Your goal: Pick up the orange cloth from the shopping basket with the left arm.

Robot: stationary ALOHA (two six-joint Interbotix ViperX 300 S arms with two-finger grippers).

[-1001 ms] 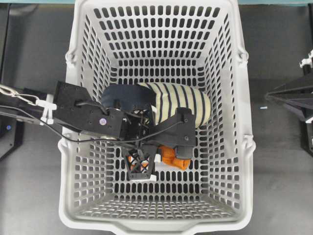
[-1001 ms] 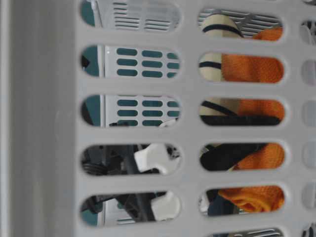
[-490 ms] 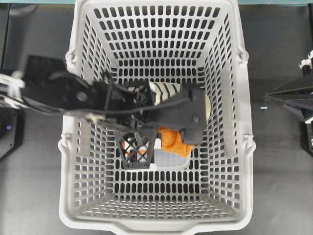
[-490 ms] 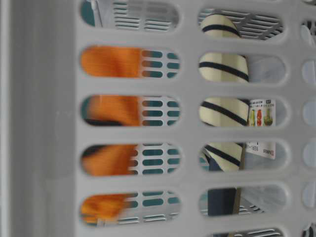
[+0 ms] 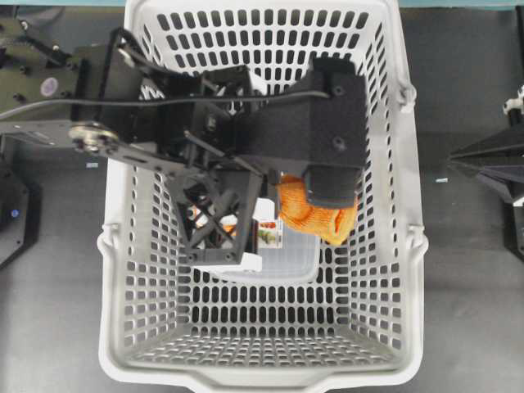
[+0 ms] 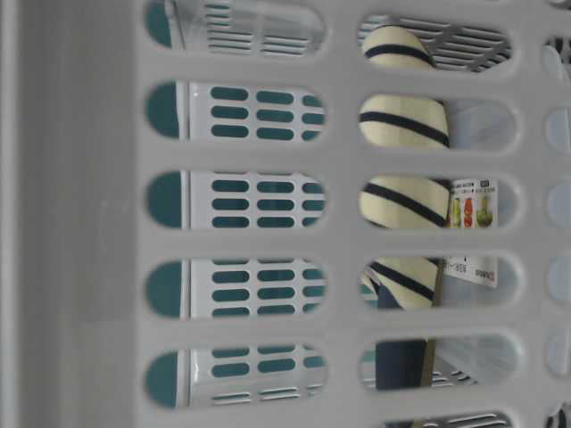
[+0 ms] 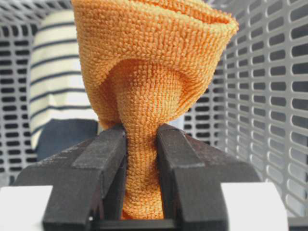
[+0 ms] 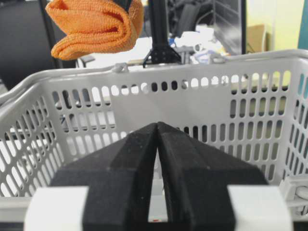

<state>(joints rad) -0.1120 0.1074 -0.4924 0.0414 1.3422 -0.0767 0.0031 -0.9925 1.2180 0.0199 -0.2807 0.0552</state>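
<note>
My left gripper (image 7: 142,144) is shut on a pinched fold of the orange cloth (image 7: 149,57), which bunches out past the fingertips. In the overhead view the left arm reaches over the shopping basket (image 5: 110,246), and the cloth (image 5: 318,217) hangs from the gripper (image 5: 282,205) under its black housing. The right wrist view shows the cloth (image 8: 94,26) hanging above the basket rim (image 8: 192,65). The cloth is out of the table-level view. My right gripper (image 8: 157,130) is shut and empty, outside the basket's wall.
A navy-and-cream striped slipper (image 7: 57,82) lies on the basket floor and shows through the slots (image 6: 401,205); the arm hides it from overhead. A clear packet with a printed label (image 5: 268,233) lies on the floor. The right arm (image 5: 491,160) rests at the right edge.
My left gripper has risen from the basket floor with the orange cloth and moved toward the back of the basket. The cloth has left the table-level view. The right arm has not moved.
</note>
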